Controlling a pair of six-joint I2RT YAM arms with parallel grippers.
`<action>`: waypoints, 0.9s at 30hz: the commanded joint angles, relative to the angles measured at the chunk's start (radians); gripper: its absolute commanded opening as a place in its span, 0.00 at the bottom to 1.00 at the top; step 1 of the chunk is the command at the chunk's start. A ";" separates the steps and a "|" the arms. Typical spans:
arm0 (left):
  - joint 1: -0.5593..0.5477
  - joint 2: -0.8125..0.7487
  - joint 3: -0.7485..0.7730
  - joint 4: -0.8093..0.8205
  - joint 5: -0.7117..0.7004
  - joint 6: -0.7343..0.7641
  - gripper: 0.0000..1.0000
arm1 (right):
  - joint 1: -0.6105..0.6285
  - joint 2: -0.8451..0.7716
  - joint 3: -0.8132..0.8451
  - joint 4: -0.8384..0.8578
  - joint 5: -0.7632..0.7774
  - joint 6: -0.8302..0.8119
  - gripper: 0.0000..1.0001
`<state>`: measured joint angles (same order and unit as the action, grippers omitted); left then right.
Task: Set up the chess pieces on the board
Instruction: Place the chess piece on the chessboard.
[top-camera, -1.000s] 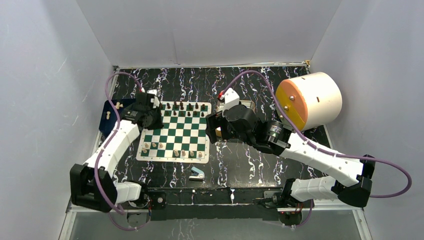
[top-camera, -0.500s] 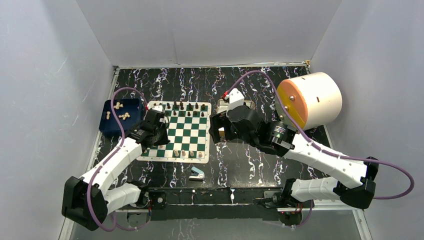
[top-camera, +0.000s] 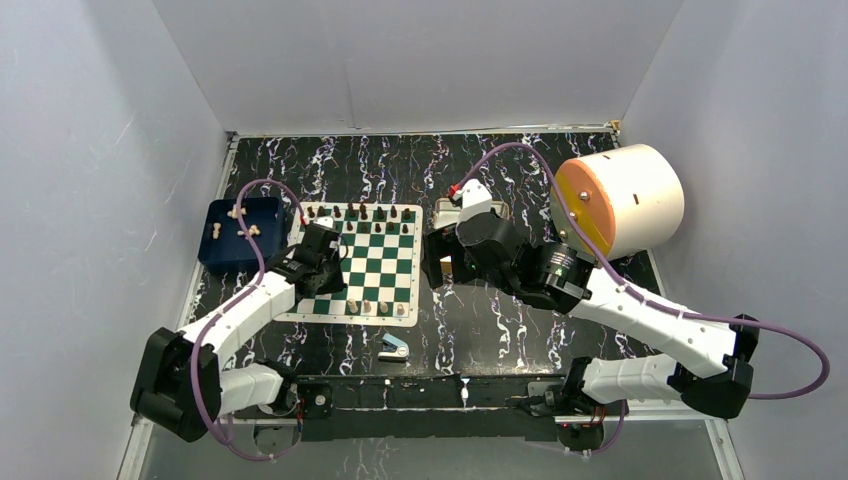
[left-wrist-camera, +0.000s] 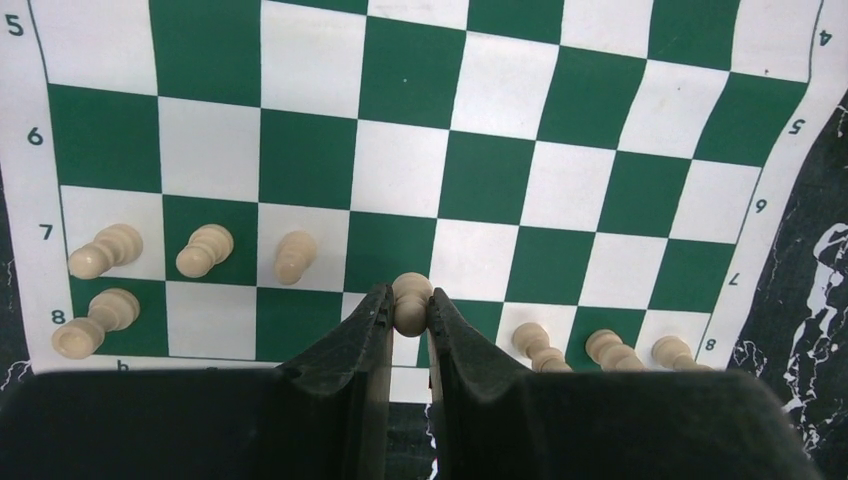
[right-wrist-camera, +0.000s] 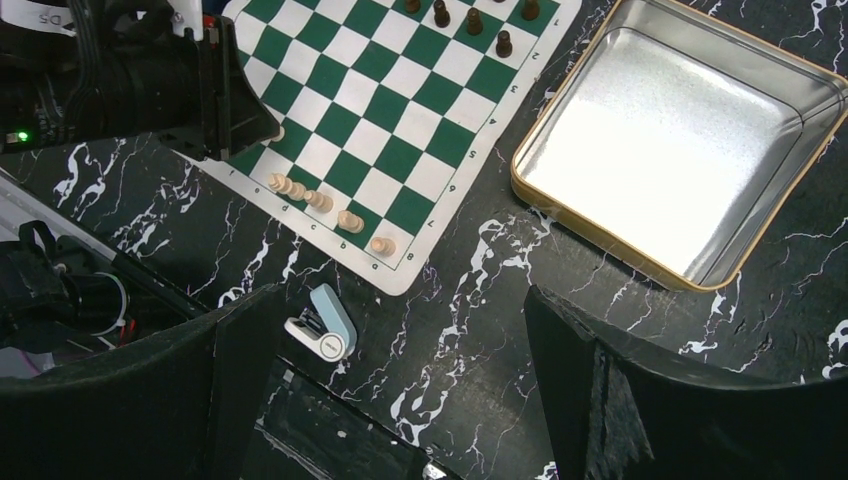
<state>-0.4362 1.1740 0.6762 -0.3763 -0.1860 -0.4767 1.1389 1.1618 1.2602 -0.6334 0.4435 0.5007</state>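
L gripper (left-wrist-camera: 410, 312) clamped on pale piece (left-wrist-camera: 411, 293) over board (left-wrist-camera: 490, 180), at its near rows; R gripper (right-wrist-camera: 400, 340) fingers wide apart.

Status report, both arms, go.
Left gripper shut on pale piece, at board's pale-side rows. Right gripper open, empty, near silver tin. Nothing in the way.

The left arm (top-camera: 250, 308) reaches forward and a little to the right; the left gripper (left-wrist-camera: 410, 294) points down, its jaws closed on a pale chess piece (left-wrist-camera: 411, 305); the right arm (top-camera: 640, 312) folds at the elbow and stretches leftward; the right gripper (right-wrist-camera: 400, 300) hangs with jaws wide apart.
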 joint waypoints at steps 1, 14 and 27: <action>-0.011 0.030 -0.021 0.046 -0.035 -0.011 0.09 | -0.004 -0.034 0.036 0.015 0.032 0.011 0.99; -0.016 0.055 -0.056 0.090 -0.053 -0.009 0.10 | -0.004 -0.044 0.027 0.026 0.020 0.012 0.99; -0.018 0.102 -0.032 0.089 -0.073 0.006 0.10 | -0.004 -0.063 0.017 0.024 0.031 0.041 0.99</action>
<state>-0.4473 1.2701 0.6285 -0.2905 -0.2237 -0.4725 1.1389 1.1336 1.2602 -0.6346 0.4580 0.5213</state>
